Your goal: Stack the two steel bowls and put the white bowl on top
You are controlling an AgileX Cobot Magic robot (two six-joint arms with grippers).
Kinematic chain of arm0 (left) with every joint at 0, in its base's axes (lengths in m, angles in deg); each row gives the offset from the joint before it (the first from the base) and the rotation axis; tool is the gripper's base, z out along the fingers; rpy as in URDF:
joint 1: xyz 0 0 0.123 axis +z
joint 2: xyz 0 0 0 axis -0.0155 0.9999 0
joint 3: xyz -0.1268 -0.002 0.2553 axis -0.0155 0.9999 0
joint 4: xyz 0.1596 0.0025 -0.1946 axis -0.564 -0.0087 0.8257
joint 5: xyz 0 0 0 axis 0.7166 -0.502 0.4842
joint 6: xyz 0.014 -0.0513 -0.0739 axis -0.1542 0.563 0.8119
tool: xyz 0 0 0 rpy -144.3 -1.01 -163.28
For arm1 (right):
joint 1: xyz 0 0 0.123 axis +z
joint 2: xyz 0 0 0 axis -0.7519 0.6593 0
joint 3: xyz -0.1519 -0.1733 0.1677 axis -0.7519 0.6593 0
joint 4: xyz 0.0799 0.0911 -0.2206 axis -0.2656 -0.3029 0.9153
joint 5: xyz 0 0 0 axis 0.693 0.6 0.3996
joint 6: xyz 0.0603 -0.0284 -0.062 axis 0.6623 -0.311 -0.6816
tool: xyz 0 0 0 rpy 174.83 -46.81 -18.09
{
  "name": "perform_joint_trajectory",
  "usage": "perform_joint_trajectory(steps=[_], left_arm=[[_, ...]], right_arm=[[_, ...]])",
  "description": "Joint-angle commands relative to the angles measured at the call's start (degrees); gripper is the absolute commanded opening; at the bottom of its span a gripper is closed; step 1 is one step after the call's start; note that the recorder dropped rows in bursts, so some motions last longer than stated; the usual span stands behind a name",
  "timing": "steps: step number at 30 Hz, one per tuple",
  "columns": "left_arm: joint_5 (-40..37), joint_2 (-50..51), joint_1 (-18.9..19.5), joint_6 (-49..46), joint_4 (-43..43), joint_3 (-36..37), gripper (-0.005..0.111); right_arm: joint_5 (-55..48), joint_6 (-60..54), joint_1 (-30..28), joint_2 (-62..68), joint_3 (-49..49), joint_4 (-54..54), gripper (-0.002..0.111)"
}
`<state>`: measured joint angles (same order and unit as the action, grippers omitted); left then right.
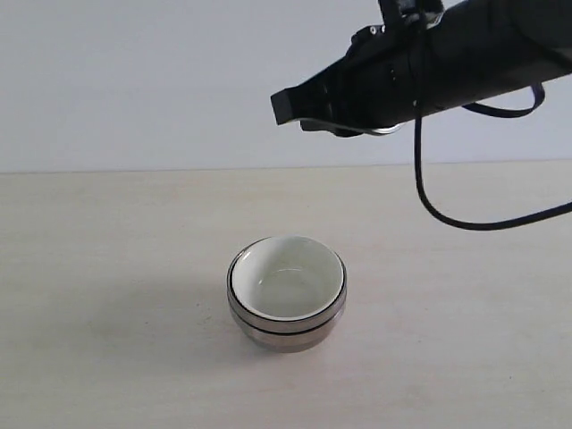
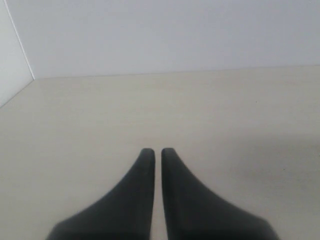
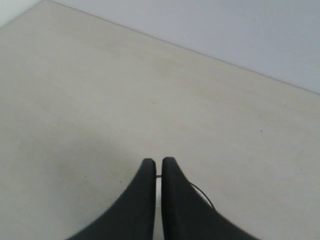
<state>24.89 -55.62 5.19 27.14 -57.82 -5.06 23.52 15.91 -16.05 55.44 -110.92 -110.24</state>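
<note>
At the middle of the table (image 1: 107,268) stands a single stack. The white bowl (image 1: 286,279) sits nested, mouth up, in the two steel bowls (image 1: 288,335). Its rim lies just inside the shiny rim of the upper one. A dark line round the metal side marks where one steel bowl sits in the other. The stack stands upright.

Above the stack and to its right, well apart from it, hangs the right gripper (image 1: 281,105) on a black arm (image 1: 465,63). It points leftward in front of the pale wall (image 1: 134,80). Its fingers are pressed close together and hold nothing. A black cable (image 1: 429,192) loops down from the arm, to the right of the stack and above the tabletop.

The left gripper (image 2: 157,151) shows only in its own wrist view, over bare table, so I cannot tell where it lies relative to the stack. Its fingers stand narrow, with only a thin slit between the tips, and they are empty.
</note>
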Motion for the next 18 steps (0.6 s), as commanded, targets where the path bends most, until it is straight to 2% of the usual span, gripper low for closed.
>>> perform_joint_trajectory(steps=[1,11,18], left_arm=[[-0.03,-0.17,0.03,0.65,0.15,0.20,0.004],[-0.03,-0.17,0.03,0.65,0.15,0.20,0.004],[-0.03,-0.17,0.03,0.65,0.15,0.20,0.004]], right_arm=[[1.11,0.57,0.17,-3.73,2.02,1.25,0.000],[10.24,0.59,0.17,-13.89,13.80,1.25,0.000],[11.50,0.49,0.17,-23.47,19.33,1.47,0.000]])
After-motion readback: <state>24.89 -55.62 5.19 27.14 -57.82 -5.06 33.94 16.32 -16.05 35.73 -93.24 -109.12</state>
